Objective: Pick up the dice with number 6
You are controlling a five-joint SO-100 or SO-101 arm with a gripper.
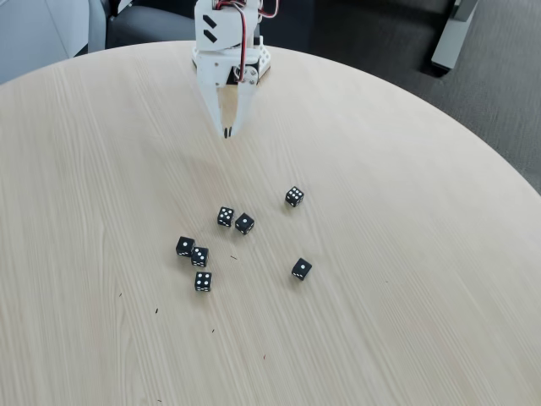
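table (406, 279) | seven dice mid-table | dice with number 6 (294, 196) rightmost-rear | hand (226, 132) behind cluster

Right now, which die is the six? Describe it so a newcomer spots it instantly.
On the round wooden table, a loose cluster of black dice lies below the white claw. The dice with number 6 stands alone at the cluster's upper right in the fixed view. Its top is crowded with pips, while the lone die below it shows one.

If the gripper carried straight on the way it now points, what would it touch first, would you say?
The gripper, fingers together, points down at the table. It would probably meet bare wood first, short of the nearest die, though depth is hard to judge from this fixed view.
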